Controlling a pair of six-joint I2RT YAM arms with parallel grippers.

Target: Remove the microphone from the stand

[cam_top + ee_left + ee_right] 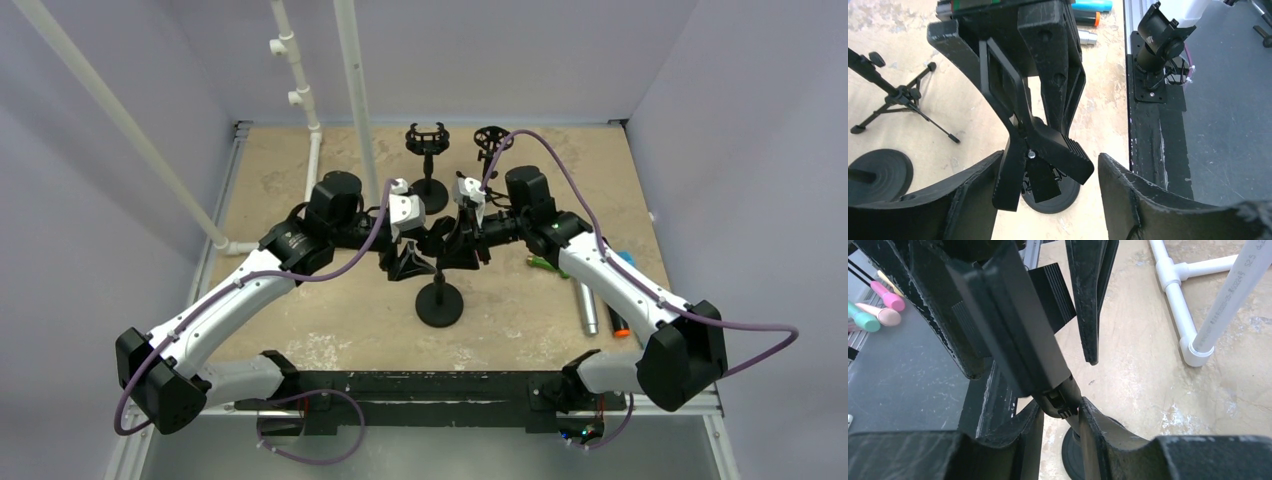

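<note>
- Grey-purple walls box in a mottled beige table (520, 180); white pipes (352, 90) rise at the back, near two spare stands (428, 150).
- At mid-table both arms meet over the stand (440, 303) with the round foot.
- The right gripper (1060, 412) is clamped on the stand's neck just under the clip (1008, 330), probably to steady the stand against tipping.
- The left gripper (1049, 161) is spread wide, with a finger on each side of the clip and no contact visible. It looks lined up to squeeze or pull.
- I cannot pick out the microphone. The grippers hide the clip's top, so whether it sits there is unclear.
- A few short tubes (588, 308) lie well apart on the right.
</note>
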